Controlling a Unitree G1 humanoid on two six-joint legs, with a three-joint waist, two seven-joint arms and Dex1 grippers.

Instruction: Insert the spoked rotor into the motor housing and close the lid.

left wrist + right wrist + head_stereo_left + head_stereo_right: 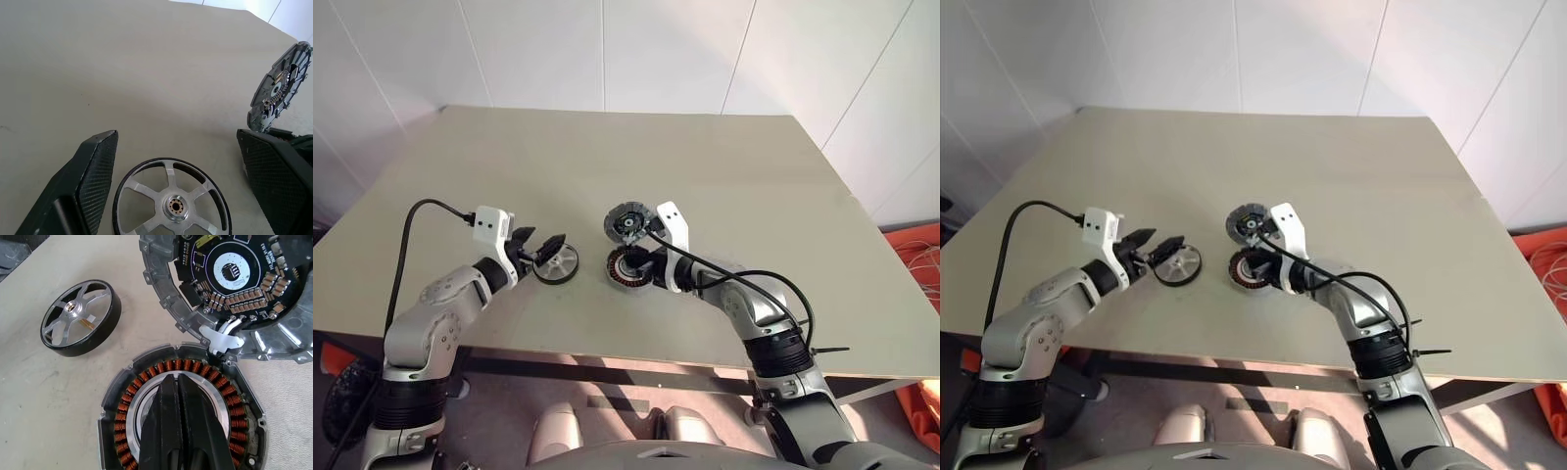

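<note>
Rotor not in yet: my left fingers are spread above it on the bench, right fingers pressed together over the housing, lid open.

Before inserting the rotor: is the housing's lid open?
Open: the lid stands swung up off the motor housing, exposing its copper windings.

Even, bright daylight washes over the pale table, with soft shadows pooling beneath its near edge. Copper windings in the motor housing gleam crisply, while the right gripper's fingers loom slightly soft at close range.
</note>
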